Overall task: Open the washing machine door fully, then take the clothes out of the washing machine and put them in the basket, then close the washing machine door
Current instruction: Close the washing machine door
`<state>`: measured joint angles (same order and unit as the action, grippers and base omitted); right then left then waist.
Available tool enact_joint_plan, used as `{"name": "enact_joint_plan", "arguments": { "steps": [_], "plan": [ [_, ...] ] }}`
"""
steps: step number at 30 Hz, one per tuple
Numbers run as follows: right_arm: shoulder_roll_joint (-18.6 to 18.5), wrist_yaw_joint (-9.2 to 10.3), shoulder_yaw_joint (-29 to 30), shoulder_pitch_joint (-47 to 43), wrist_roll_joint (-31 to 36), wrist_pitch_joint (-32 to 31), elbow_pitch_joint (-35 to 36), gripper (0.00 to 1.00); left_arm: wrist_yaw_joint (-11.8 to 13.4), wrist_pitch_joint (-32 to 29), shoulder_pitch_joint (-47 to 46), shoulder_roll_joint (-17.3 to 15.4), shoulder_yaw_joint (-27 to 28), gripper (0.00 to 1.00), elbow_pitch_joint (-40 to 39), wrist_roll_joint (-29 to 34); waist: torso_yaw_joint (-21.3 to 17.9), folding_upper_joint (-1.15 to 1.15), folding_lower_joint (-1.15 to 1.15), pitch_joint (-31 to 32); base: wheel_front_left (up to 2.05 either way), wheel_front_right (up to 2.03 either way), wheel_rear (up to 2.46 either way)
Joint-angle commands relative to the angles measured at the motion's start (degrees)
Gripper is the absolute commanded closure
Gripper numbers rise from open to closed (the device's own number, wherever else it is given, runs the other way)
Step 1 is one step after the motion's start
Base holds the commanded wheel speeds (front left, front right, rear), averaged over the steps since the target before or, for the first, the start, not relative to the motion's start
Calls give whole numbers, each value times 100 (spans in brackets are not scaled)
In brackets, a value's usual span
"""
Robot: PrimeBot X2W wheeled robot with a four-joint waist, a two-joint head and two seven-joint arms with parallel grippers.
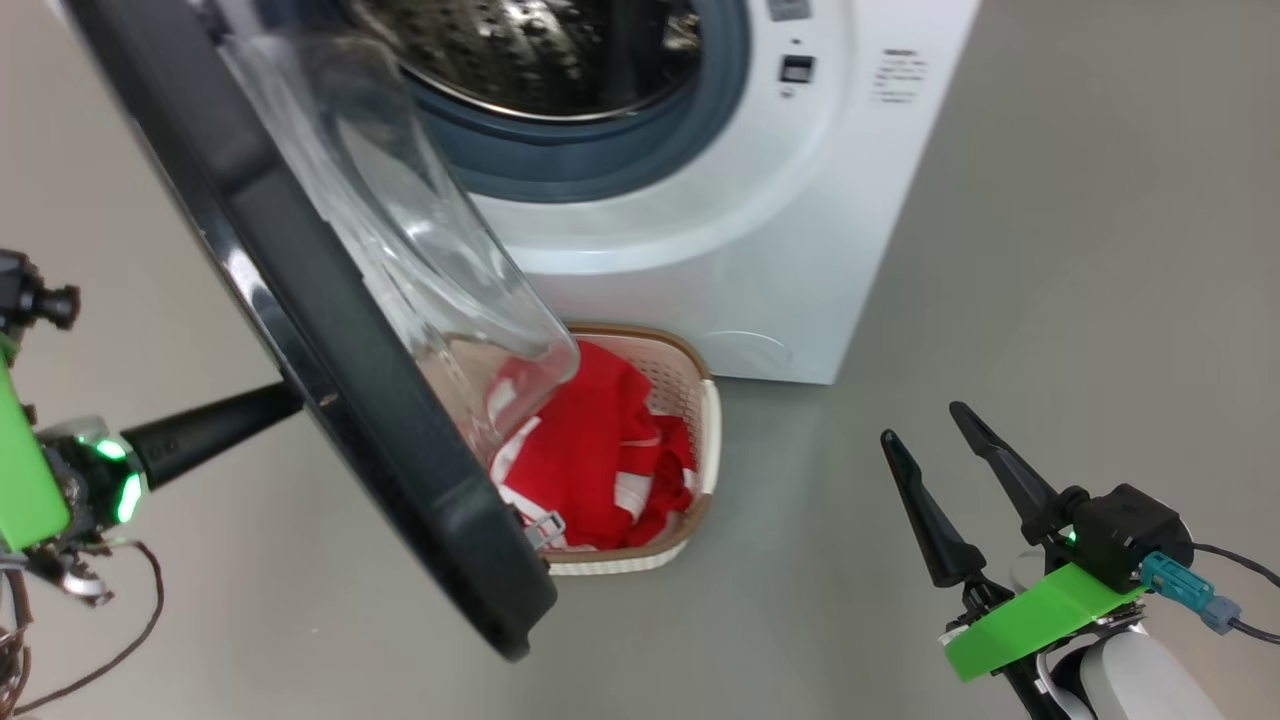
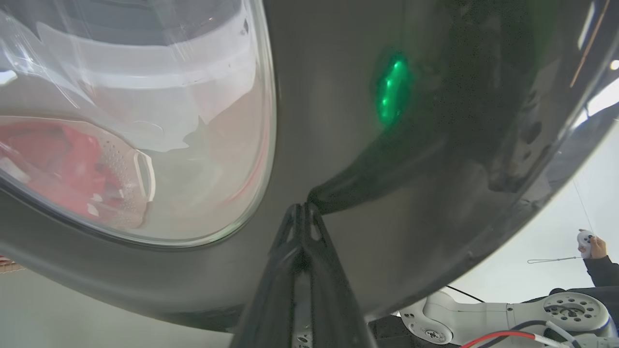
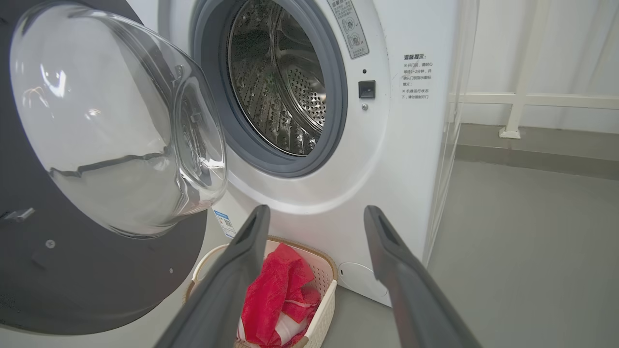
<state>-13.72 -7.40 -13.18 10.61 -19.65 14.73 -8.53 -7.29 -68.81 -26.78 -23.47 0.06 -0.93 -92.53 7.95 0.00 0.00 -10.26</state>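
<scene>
Here, the closed left gripper point(image 2: 305, 209) touches the washing machine door point(image 1: 300, 300); the right gripper point(image 1: 920, 420) gapes empty.

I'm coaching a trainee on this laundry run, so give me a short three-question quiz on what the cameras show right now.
1. True or false: the clothes lie in the basket.
2. The left gripper touches with its tips: A) the washing machine door, B) the basket, C) the clothes.
3. Fill in: the right gripper has its jaws ____.
Key: 1 true; 2 A; 3 open.
</scene>
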Motion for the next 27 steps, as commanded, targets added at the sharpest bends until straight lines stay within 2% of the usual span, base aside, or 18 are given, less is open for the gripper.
{"name": "enact_joint_plan", "arguments": {
  "steps": [1,14,27],
  "plan": [
    [25,-9,-83,62,86,27,159,0,-20,61,-318,-182,207,100,-112,44,-310,0,0,-157,0,0,0],
    [361,-9,28,208,198,27,278,0,-20,395,-1237,50,114,100,376,335,-1170,0,0,-614,0,0,0],
    [580,-9,58,358,260,27,367,0,-20,826,-2251,-26,197,100,1145,705,-1741,0,0,-973,0,0,0]
  ]
}}
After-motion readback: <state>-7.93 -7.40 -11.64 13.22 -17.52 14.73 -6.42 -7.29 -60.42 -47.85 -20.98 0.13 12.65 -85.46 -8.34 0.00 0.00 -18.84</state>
